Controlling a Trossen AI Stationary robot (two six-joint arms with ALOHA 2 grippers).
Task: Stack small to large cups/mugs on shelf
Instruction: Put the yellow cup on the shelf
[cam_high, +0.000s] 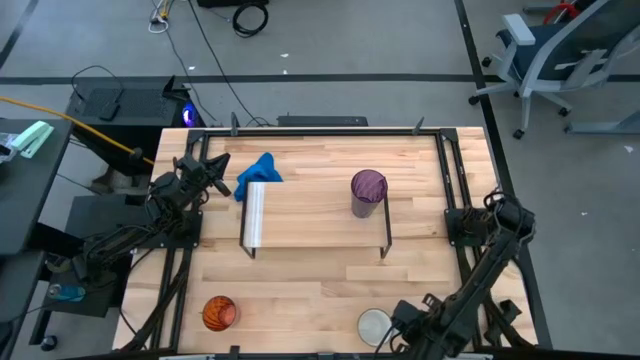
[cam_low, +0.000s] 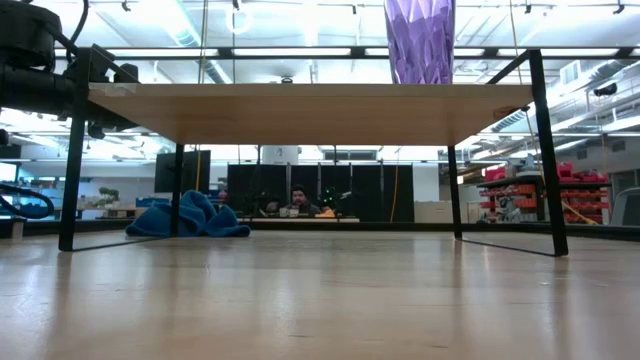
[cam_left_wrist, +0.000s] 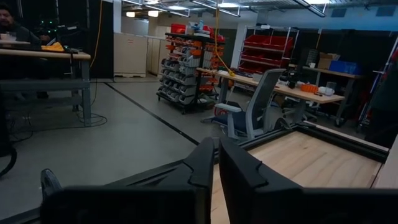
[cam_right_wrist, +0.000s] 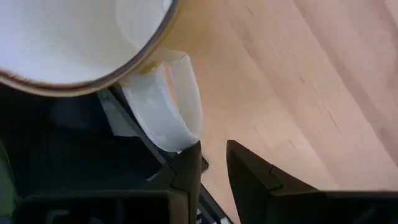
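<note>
The light-wood shelf (cam_high: 320, 215) stands at mid-table on thin black legs. The purple tumbler (cam_high: 368, 190) stands upright on the shelf's right part and also shows in the low view (cam_low: 420, 40). The orange cup (cam_high: 219, 313) stands on the table at the near left. The white mug (cam_high: 375, 325) stands at the near right, its handle (cam_right_wrist: 168, 99) toward my right gripper (cam_right_wrist: 212, 160). That gripper is open by a narrow gap, with nothing between its fingers, right beside the handle. My left gripper (cam_left_wrist: 216, 163) is shut and empty, held high at the far left (cam_high: 220, 172). My right gripper's one fingertip (cam_right_wrist: 189, 155) stands right at the lower end of the mug's handle (cam_right_wrist: 180, 140). I cannot tell whether it touches. The mug rests on the table.
A crumpled blue cloth (cam_high: 258, 174) lies on the table by the shelf's far left corner, close to my left gripper. A black frame (cam_high: 450, 170) runs along the table's edges. A person (cam_low: 298, 200) sits in the room far behind the table.
</note>
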